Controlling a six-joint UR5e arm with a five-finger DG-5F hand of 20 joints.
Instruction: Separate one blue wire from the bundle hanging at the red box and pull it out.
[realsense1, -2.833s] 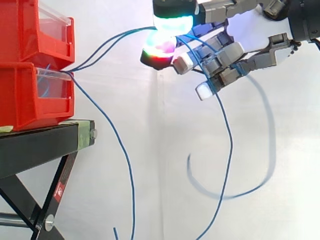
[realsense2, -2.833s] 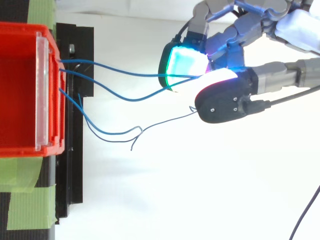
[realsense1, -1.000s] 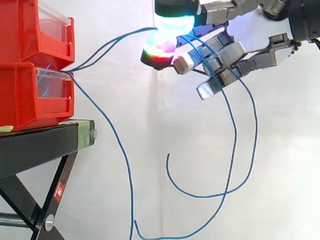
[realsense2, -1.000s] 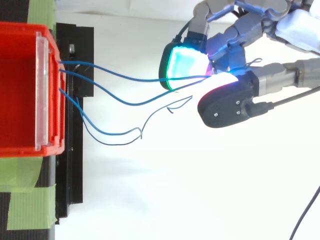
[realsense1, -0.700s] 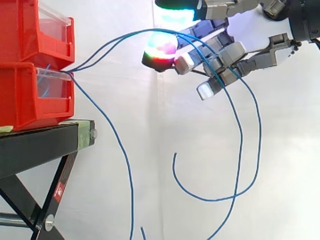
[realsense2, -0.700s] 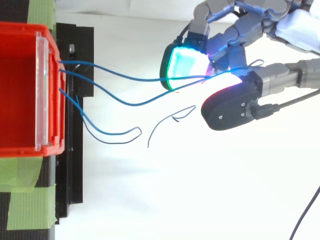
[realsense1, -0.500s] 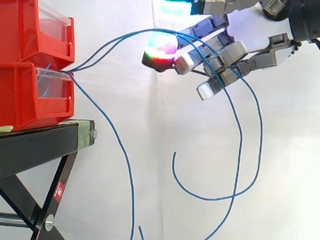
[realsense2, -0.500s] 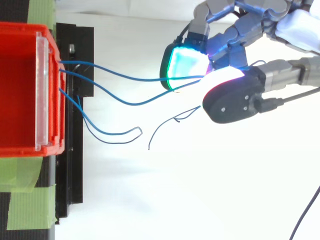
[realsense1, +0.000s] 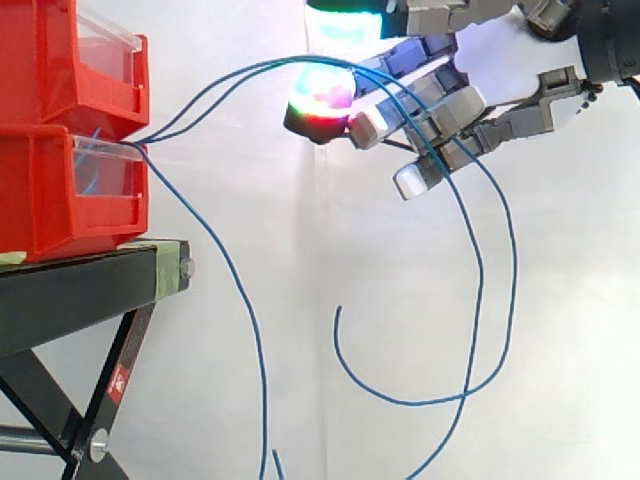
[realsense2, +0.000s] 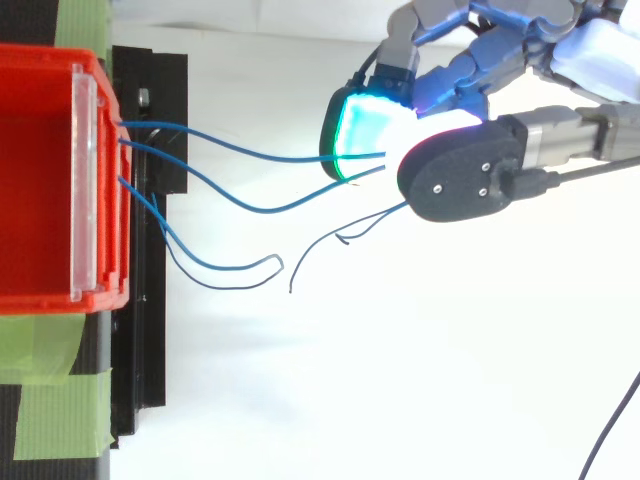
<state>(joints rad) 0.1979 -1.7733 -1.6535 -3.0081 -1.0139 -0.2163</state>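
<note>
Holds the hand (realsense1: 470, 110) high at 1 o'clock in the side view, fingers curled and clenched on two blue wires (realsense1: 225, 88). Passes them between the glowing fingertips (realsense1: 320, 105), drapes them across the other curled fingers and lets them hang toward 5 o'clock in long loops that cross near the bottom, one loose end curling up at about 6 o'clock. Draws both wires in a rising arc from the clear front of the lower red bin (realsense1: 60, 190) at 9 o'clock, with the upper red bin (realsense1: 40, 60) stacked on it at 10 o'clock and the black stand (realsense1: 80, 290) beneath at 8 o'clock, all before the white curtain (realsense1: 560, 300). Shows a third blue wire (realsense1: 238, 290) dropping from the same bin front, apart from the hand, down to 6 o'clock. In the top view: hand (realsense2: 460, 185) at 2 o'clock, cyan-green pad facing the black-backed thumb, both wires entering between them; third wire looping loose at the centre; green tape (realsense2: 55, 400) at 7 o'clock.
</note>
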